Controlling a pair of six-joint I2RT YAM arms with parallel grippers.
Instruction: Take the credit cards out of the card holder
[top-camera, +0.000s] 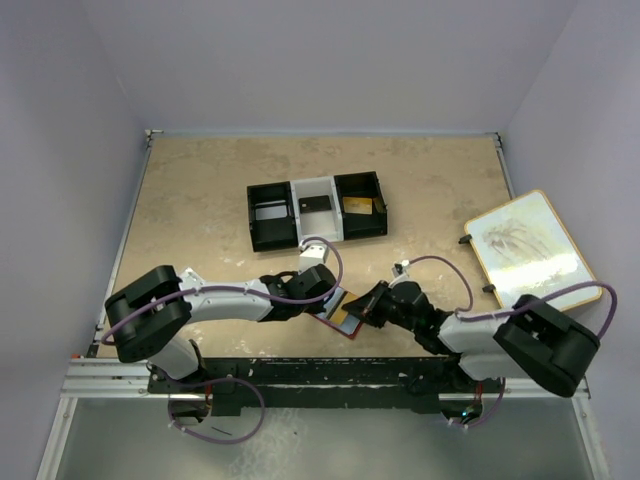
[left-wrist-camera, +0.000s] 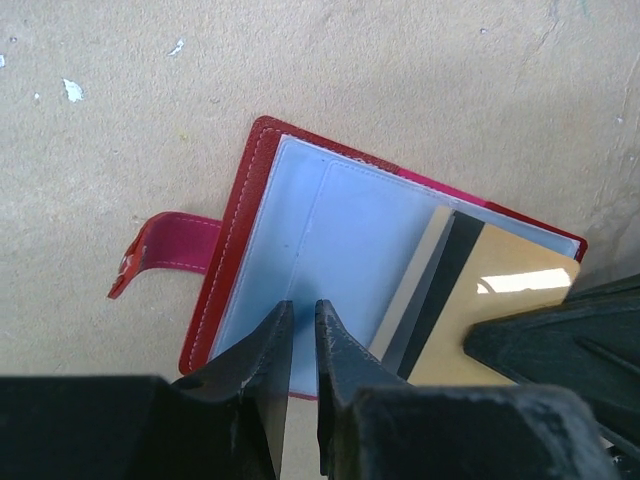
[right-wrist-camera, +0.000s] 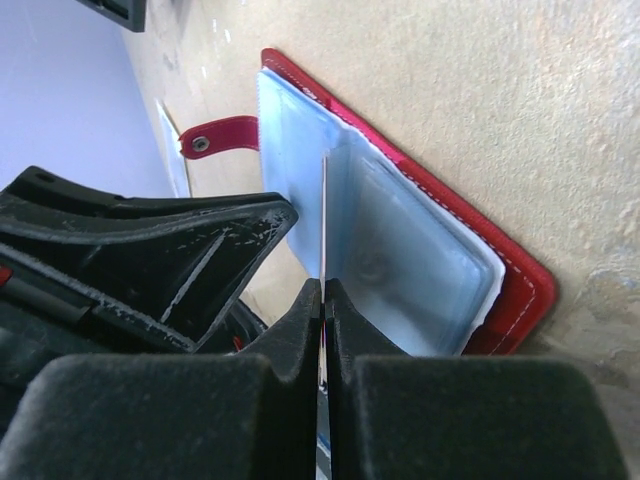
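The card holder (top-camera: 348, 321) lies open on the table (top-camera: 200, 220) near its front edge, at about 6 o'clock from the black-and-white tray (top-camera: 270, 241), with both arms meeting over it. The left pincer (top-camera: 328, 298) comes in from the holder's 9 o'clock side and the right pincer (top-camera: 368, 303) from its 3 o'clock side.

In the left wrist view the card holder (left-wrist-camera: 330, 230) shows its red border and pale blue-grey inner panels, and its red strap (left-wrist-camera: 170, 250) sticks out flat at 9 o'clock. The left pincer (left-wrist-camera: 303, 310) is closed to a narrow slit on the near edge of the holder's pale panel – pinning that side. A gold credit card (left-wrist-camera: 500, 300) with a black stripe is out of the pocket, over the holder's panels at 4 o'clock, its outer end under the black right pincer (left-wrist-camera: 560, 335).

The right wrist view shows the credit card (right-wrist-camera: 324, 220) edge-on as a thin line rising from the right pincer (right-wrist-camera: 322, 290), whose fingers are clamped tight on it – the card's far end is free, in front of the holder's (right-wrist-camera: 420, 250) blue panels. The left pincer (right-wrist-camera: 150, 250) sits just beside it at 9 o'clock.

A pale board (top-camera: 525, 245) lies at the table's 3 o'clock edge.
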